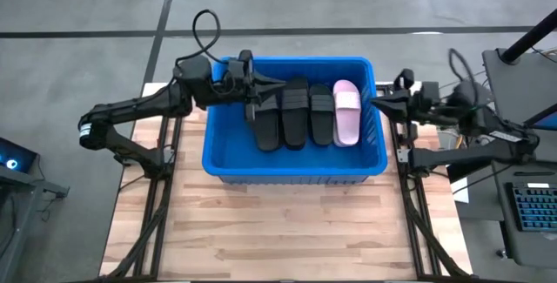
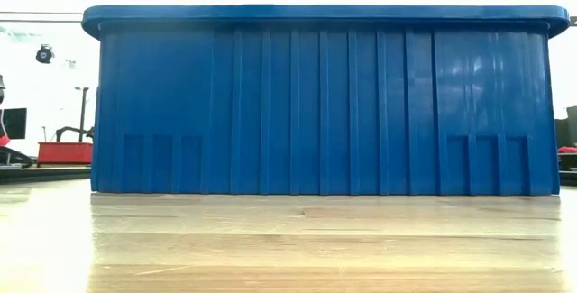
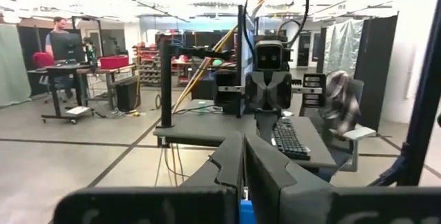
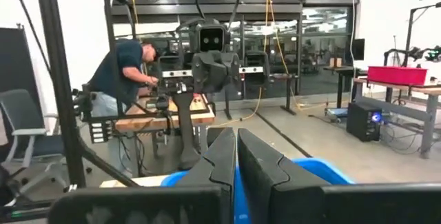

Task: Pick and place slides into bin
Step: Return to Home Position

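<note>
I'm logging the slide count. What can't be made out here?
High view: four slides show in the bin; any beneath are hidden by those on top.
Low view: the bin's front wall hides its contents, the left claw over its back-left part and the right claw beside its right rim.
Wrist views: both look across the room, not into the bin.
</note>
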